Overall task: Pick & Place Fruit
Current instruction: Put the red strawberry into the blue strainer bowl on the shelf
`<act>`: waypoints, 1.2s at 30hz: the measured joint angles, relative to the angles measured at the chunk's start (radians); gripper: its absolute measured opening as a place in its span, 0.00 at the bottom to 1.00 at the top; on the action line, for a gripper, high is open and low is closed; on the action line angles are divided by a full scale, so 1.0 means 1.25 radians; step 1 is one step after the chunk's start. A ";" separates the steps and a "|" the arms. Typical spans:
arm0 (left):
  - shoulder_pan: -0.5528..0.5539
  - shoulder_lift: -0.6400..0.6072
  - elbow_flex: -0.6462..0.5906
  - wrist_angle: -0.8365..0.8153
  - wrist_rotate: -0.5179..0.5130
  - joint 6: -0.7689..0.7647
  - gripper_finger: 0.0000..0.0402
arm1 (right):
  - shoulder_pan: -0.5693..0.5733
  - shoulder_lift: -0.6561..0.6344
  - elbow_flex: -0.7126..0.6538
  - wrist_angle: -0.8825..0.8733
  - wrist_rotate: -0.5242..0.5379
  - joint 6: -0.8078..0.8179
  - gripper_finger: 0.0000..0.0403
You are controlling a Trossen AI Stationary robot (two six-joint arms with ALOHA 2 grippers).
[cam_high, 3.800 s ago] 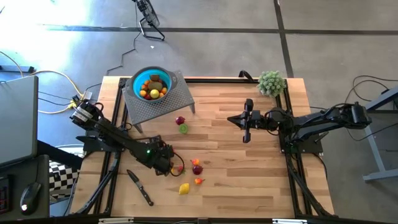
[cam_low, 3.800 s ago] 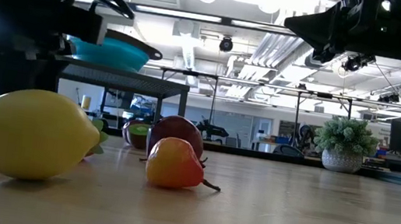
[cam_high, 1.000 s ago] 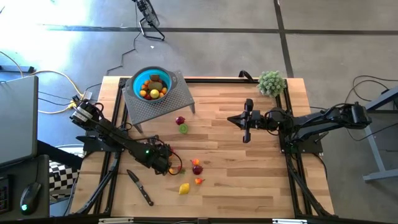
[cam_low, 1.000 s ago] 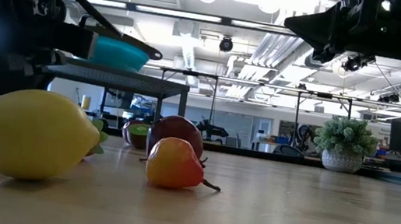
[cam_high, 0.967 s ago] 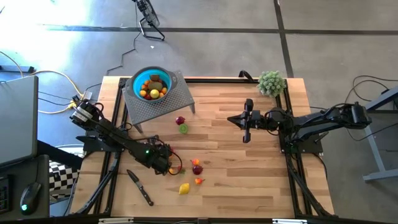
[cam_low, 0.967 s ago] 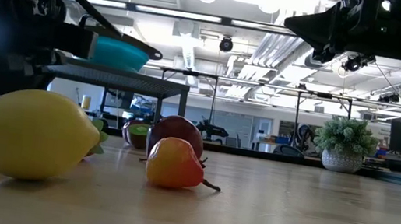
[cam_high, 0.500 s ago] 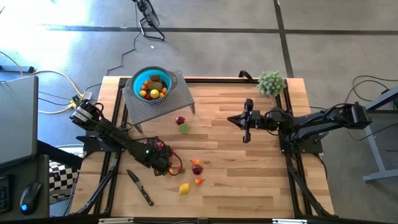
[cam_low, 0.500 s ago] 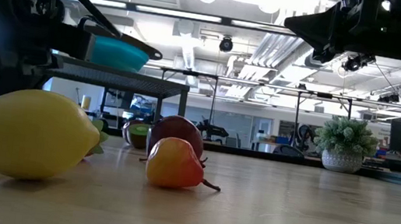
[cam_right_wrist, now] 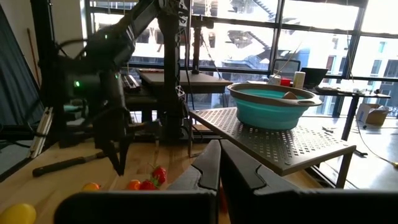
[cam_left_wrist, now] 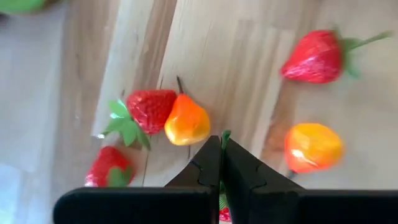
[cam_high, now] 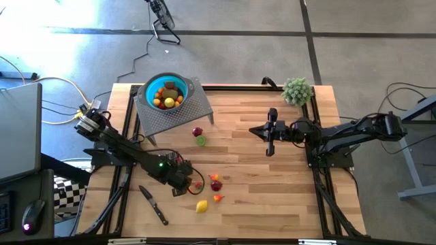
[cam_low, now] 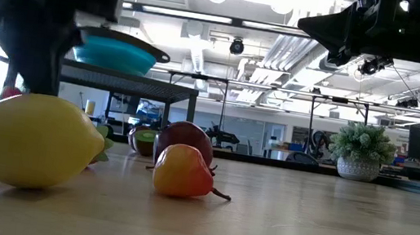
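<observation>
Teal bowl: four fruits | wooden table: about ten fruits

Bare tabletop between the arms, fruit clustered near left hand

Teal bowl, grey perforated stand, yellow lemon, red strawberries, black-handled knife

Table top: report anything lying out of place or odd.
A black-handled knife lies loose on the wood by the left arm, no part of the fruit job. Several fruits sit scattered outside the teal bowl. Nothing looks spilled or broken.
</observation>
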 joint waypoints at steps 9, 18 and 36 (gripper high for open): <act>0.000 -0.065 0.163 -0.151 -0.088 0.057 0.00 | 0.000 0.000 0.000 0.000 0.000 0.000 0.01; 0.000 -0.090 0.374 -0.325 -0.254 0.143 0.00 | 0.000 0.000 0.000 0.000 0.000 0.000 0.01; 0.197 -0.097 0.548 -0.521 -0.372 0.298 0.00 | 0.000 0.000 0.000 0.000 0.000 0.000 0.01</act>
